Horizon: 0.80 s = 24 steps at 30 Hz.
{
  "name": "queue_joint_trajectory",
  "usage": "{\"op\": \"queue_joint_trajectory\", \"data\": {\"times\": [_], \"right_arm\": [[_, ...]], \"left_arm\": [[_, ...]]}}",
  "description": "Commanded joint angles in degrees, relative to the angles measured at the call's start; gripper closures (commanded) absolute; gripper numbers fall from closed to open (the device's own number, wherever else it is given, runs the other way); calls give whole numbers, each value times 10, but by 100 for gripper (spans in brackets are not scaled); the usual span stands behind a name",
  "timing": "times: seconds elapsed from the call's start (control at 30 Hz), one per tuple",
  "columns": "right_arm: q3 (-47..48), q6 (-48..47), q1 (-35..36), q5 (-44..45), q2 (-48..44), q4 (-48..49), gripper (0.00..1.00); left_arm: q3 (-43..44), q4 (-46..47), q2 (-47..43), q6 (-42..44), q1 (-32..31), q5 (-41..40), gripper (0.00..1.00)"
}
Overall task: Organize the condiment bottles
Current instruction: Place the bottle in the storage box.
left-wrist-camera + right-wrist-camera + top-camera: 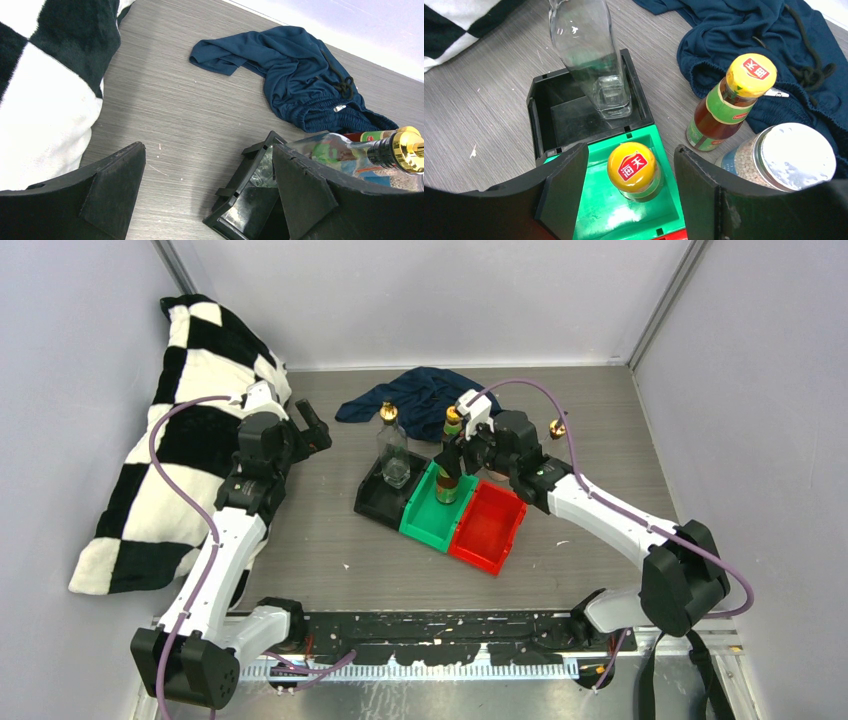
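Right wrist view puts the right gripper (629, 156) over the green bin (596, 212). Its fingers are parted and clear of the yellow-capped sauce bottle (632, 170), which stands released in that bin, long axis vertical, cap pointing up. A clear glass bottle (591, 60) stands upright in the adjoining black bin (540, 117). Toward the far edge of the table (310, 540), a second yellow-capped bottle (726, 107) and a white-capped jar (786, 160) stand unsorted. Two look placed, with more left to do. The left gripper (208, 155) hangs wide, holding nothing.
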Motion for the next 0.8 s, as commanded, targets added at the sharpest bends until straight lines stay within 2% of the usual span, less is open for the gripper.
{"op": "queue_joint_trajectory", "data": {"times": [0.0,0.37,0.57,0.77], "right_arm": [[21,5,4,1,-25,14,31],[195,37,6,56,6,-113,28],[358,65,5,127,91,-243,27],[460,73,4,203,177,-324,26]], "left_arm": [[2,27,-2,6,3,-1,2],[2,26,-4,4,3,0,2],[2,26,-3,3,2,0,2],[2,27,-2,4,3,-1,2]]}}
